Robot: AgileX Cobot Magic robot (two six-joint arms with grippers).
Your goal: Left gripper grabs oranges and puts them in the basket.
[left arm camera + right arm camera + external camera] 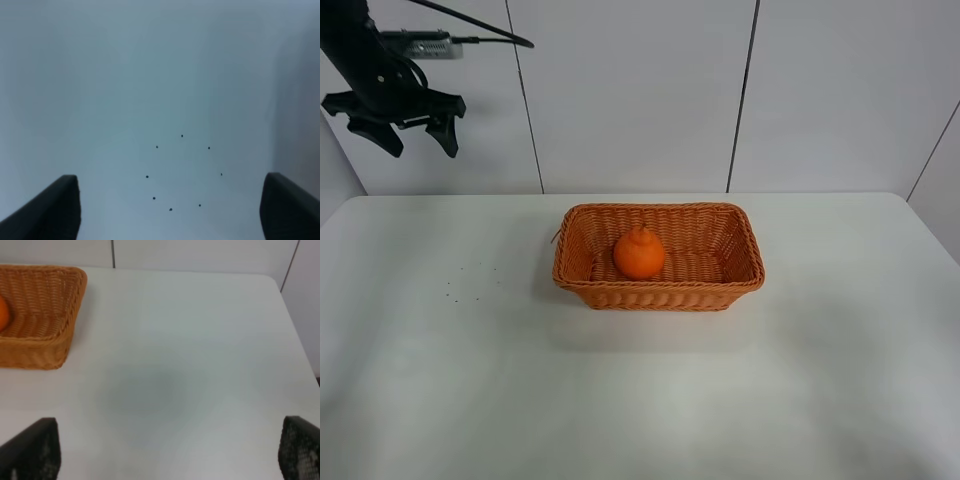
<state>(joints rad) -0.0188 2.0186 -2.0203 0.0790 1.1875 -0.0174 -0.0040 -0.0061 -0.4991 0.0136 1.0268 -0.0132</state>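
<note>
Black prongs of the left gripper (408, 128) splay wide, empty, high — well apart from the woven wicker basket (658, 291) cradling the bumpy orange (639, 253). Left wrist: jaws parted over smooth white table (150, 90). Right wrist: right gripper (170, 450) spread, basket (45, 340) beside.

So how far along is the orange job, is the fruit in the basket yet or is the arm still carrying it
It looks finished. The orange sits inside the basket, left of centre. Nothing is in hand: the left end effector hangs open and empty, high above the table's far left side. No other orange shows on the table, so nothing appears left to do.
</note>
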